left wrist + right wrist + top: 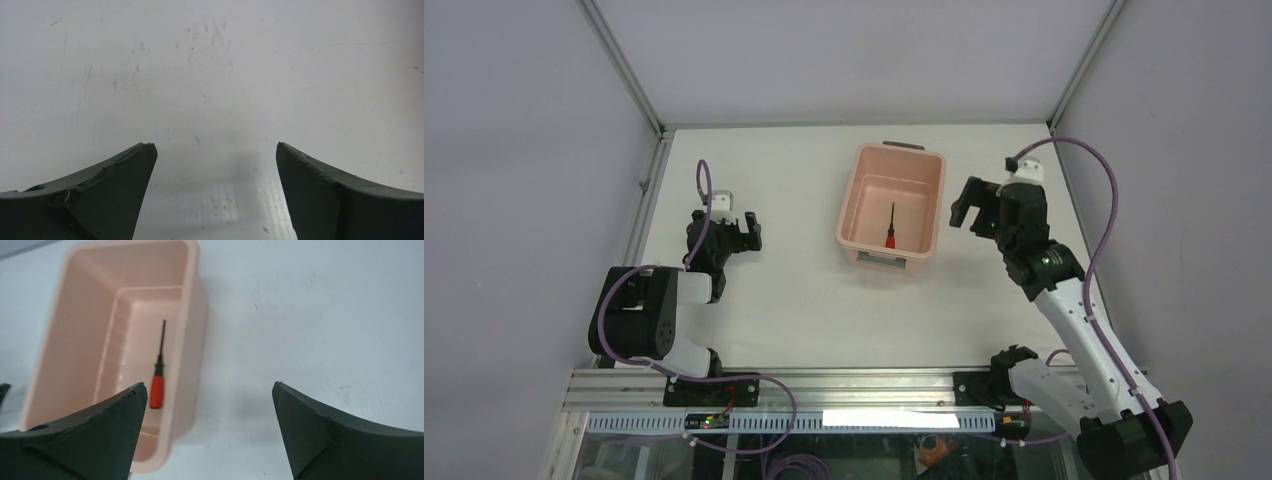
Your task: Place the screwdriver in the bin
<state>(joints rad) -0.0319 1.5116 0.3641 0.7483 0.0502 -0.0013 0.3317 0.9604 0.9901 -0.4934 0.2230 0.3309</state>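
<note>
Got the right gripper (969, 222) spread wide, nothing between the fingers (100, 440), hovering above the table (794, 300) just right of the bin (854, 200) and angled toward it. Got the left gripper (754, 233) spread wide too, empty, low over scuffed tabletop well left of the bin. See the screwdriver (891, 232) lying flat on the bin floor, roughly mid-bin, red end toward the bin's near short side, thin black shaft pointing at the far short side with the grey handle (902, 145). Looks clear of the bin walls in the right wrist view.
</note>
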